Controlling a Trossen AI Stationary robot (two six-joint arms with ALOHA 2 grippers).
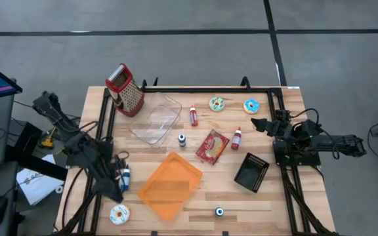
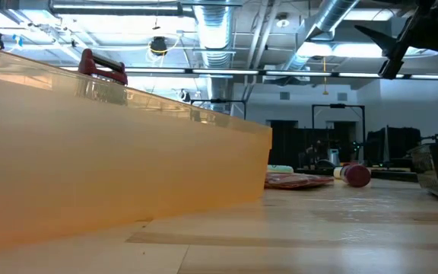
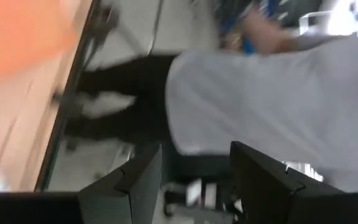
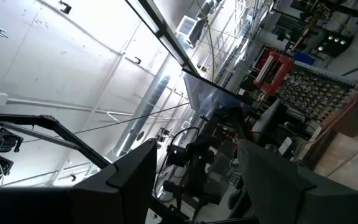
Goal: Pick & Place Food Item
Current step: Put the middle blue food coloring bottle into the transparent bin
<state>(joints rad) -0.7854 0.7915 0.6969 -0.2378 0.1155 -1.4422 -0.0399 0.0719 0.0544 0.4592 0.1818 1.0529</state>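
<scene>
The white sprinkled donut [image 1: 119, 214] lies on the bench [image 1: 268, 210] near its front-left corner, just beside the orange tray [image 1: 169, 185], likely its destination. The left tool [image 1: 118, 190] is high above it, released and empty. The right tool [image 1: 260, 124] waits released at the far-right edge.

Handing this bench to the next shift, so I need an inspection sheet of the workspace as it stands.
Surface: wooden table, black frame rails along its edges.
Job's things: three doughnuts, two at the far edge, one at the near left corner; orange tray holds nothing.
Clutter: grater, clear container, red packet, black basket, small bottles.
Grippers: left gripper open high above the near-left doughnut, holding nothing; right gripper open, raised at the right edge.
Cables: black leads along the right rail.
Surroundings: grey floor; papers left of the table.
</scene>
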